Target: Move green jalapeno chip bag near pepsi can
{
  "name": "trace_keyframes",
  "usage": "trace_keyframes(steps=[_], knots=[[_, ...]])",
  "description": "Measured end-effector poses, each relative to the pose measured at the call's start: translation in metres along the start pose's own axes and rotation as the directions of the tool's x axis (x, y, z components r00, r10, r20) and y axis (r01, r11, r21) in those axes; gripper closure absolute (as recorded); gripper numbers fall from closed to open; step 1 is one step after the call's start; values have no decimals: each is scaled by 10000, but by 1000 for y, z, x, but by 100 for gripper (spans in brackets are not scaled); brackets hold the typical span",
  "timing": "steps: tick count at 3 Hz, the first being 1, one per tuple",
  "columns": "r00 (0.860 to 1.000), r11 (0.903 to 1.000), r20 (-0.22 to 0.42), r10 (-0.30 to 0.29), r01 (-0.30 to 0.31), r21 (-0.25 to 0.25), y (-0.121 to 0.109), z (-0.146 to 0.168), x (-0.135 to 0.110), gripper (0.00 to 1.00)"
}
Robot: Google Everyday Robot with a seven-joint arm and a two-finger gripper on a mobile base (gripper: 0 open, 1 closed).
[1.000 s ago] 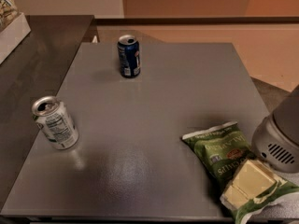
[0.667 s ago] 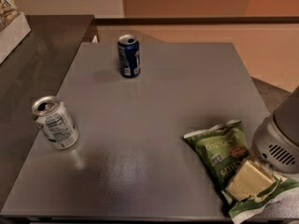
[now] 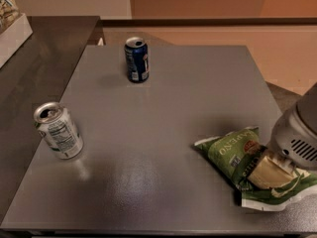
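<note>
The green jalapeno chip bag (image 3: 229, 150) is bunched up in my gripper near the table's front right corner, its white-edged end toward the front. My gripper (image 3: 265, 171) comes in from the right edge and pinches the bag's right half, covering part of it. The grey arm housing (image 3: 297, 135) is just behind it. The pepsi can (image 3: 136, 60) stands upright at the far middle-left of the table, well apart from the bag and the gripper.
A silver-white can with a nutrition label (image 3: 58, 130) stands upright near the left edge of the grey table (image 3: 163, 108). A dark counter (image 3: 34, 63) adjoins the table on the left. A white box (image 3: 12, 31) sits on it at far left.
The gripper has closed on the bag and moved slightly up, bunching up the bag's front end. The cans have not moved.
</note>
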State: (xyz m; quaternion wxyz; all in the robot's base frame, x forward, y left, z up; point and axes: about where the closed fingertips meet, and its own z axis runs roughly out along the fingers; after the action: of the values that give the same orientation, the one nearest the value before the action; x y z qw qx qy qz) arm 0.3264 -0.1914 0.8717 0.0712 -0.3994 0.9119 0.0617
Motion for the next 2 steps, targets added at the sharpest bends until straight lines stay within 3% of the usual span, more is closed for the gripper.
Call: trace_keyframes(steps=[1, 2], knots=[[9982, 9984, 323, -498, 489, 269, -9, -17, -24, 100], [9910, 9924, 677, -1154, 1120, 516, -18, -32, -56, 100]])
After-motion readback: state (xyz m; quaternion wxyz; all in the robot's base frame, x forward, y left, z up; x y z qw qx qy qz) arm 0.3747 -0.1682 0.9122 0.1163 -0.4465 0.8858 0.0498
